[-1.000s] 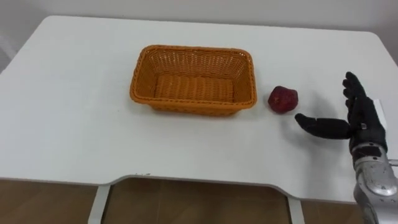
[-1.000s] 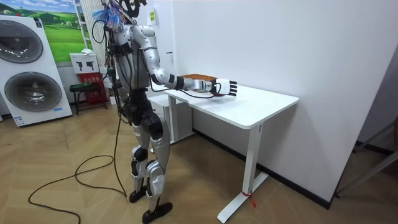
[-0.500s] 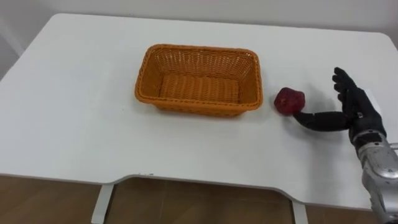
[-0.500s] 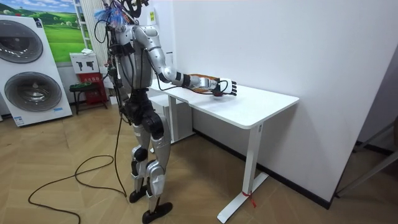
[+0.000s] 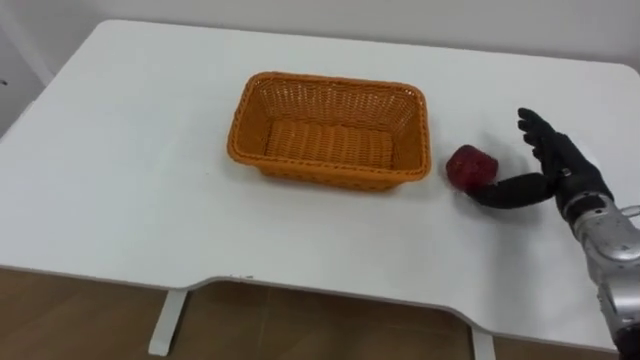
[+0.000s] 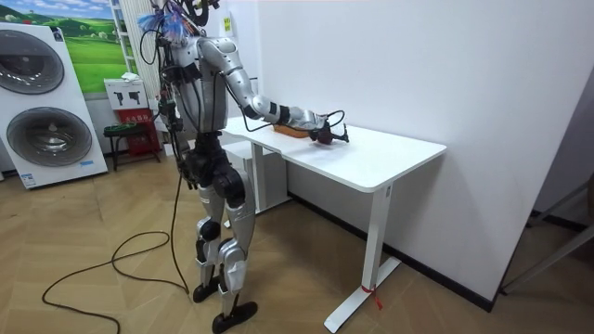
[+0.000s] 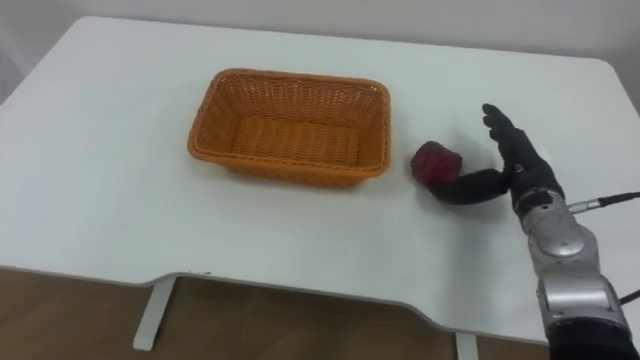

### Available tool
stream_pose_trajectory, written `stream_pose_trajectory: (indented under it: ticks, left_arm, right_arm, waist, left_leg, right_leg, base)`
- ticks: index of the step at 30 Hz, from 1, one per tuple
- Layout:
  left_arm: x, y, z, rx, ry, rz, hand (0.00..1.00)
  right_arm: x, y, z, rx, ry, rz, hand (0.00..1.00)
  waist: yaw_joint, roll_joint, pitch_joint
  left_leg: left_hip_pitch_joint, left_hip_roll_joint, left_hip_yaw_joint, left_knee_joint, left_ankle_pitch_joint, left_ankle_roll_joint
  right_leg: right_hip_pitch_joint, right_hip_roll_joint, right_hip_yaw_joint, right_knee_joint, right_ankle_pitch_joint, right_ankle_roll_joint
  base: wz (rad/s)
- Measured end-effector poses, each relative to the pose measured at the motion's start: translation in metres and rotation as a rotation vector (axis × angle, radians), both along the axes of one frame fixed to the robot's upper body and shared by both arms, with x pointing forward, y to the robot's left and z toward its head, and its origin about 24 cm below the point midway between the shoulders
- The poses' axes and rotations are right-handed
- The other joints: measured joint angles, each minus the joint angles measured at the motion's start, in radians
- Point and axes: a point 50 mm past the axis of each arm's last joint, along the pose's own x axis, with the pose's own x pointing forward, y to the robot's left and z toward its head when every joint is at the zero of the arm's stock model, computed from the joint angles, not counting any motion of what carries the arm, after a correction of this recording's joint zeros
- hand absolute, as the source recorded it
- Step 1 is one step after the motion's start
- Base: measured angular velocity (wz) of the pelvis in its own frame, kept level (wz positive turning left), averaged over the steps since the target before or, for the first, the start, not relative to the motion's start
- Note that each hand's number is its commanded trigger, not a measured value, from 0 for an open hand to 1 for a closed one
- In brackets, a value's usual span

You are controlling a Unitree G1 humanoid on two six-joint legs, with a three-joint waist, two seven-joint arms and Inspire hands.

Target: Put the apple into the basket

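Orange woven basket [image 5: 330,130], dark red apple [image 5: 470,167], black robot hand [image 5: 545,165] on a silver arm, white desk [image 5: 120,180], brown wood floor.

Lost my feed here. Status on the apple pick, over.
Right robot hand open, thumb by apple. Apple on table, right of basket, not gripped. Basket empty, nothing in the way.

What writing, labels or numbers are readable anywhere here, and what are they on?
Table, basket, apple: no writing shows on any of them.
White and red board behind the robot in the room view: it carries print, too small to read.
Nothing else legible.
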Motion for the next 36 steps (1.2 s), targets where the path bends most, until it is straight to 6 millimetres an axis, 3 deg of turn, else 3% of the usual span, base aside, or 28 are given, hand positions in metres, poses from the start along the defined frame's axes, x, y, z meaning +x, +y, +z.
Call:
stream_pose_trajectory:
  ticks: [11, 12, 13, 14, 15, 19, 25, 36]
  left_arm:
    - [0.005, 0.0, 0.0, -0.002, -0.013, 0.002, 0.0]
    - [0.008, 0.0, 0.001, -0.002, -0.021, 0.001, 0.0]
    - [0.01, -0.001, 0.001, -0.002, -0.025, -0.007, 0.0]
    - [0.011, -0.001, 0.001, -0.003, -0.026, -0.01, 0.0]
    - [0.013, -0.001, 0.001, -0.003, -0.027, -0.02, 0.0]
    - [0.021, -0.003, 0.0, -0.008, -0.028, -0.034, 0.0]
    - [0.016, -0.004, -0.002, -0.013, -0.003, -0.036, 0.0]
    - [0.014, -0.005, -0.002, -0.013, -0.006, -0.035, 0.0]
  right_arm:
    - [-0.003, 0.013, -0.012, -0.124, 0.07, 0.093, 0.0]
    - [-0.003, 0.014, -0.013, -0.142, 0.075, 0.107, 0.12]
    - [-0.003, 0.017, -0.014, -0.151, 0.082, 0.123, 0.48]
    - [-0.003, 0.019, -0.015, -0.155, 0.086, 0.131, 0.94]
    - [-0.003, 0.021, -0.017, -0.177, 0.1, 0.153, 1.0]
    - [-0.003, 0.025, -0.018, -0.263, 0.125, 0.202, 1.0]
    - [-0.002, 0.026, -0.015, -0.379, 0.108, 0.214, 1.0]
    - [-0.008, 0.023, -0.023, -0.342, 0.078, 0.174, 1.0]
  waist:
    - [0.006, -0.016, -0.0092]
    - [0.006, -0.017, -0.0092]
    - [0.008, -0.017, -0.009]
    - [0.008, -0.017, -0.0086]
    - [0.007, -0.017, -0.0079]
    - [0.016, -0.014, -0.0063]
    - [0.023, -0.019, -0.0094]
    - [0.021, -0.016, -0.0077]
  left_leg:
    - [0.006, 0.0, -0.004, 0.0, 0.0, 0.0]
    - [0.009, 0.0, -0.003, 0.0, 0.0, 0.0]
    - [0.012, 0.0, -0.002, 0.0, 0.0, 0.0]
    - [0.015, 0.0, -0.001, 0.0, 0.0, 0.0]
    - [0.02, 0.0, 0.0, 0.001, 0.0, 0.0]
    - [0.018, 0.0, 0.0, 0.007, 0.0, 0.0]
    - [0.021, 0.0, -0.001, 0.006, 0.0, 0.0]
    - [0.038, 0.0, -0.006, -0.003, 0.0, -0.001]
  right_leg:
    - [0.002, 0.001, -0.001, 0.0, 0.0, 0.0]
    - [0.004, 0.001, 0.0, 0.0, 0.0, 0.0]
    - [0.007, 0.0, 0.0, 0.001, 0.0, 0.0]
    - [0.009, 0.0, 0.001, 0.001, 0.0, 0.0]
    - [0.015, 0.0, 0.0, 0.001, 0.0, 0.0]
    - [0.017, 0.001, 0.0, 0.004, 0.001, -0.002]
    - [0.019, 0.003, 0.003, 0.003, 0.001, -0.002]
    - [0.036, 0.005, -0.001, -0.004, 0.001, -0.002]
  base:
    - [0.0]
    - [-0.04]
    - [-0.04]
    - [-0.03]
    - [0.0]
    - [0.0]
    - [0.0]
    - [0.01]
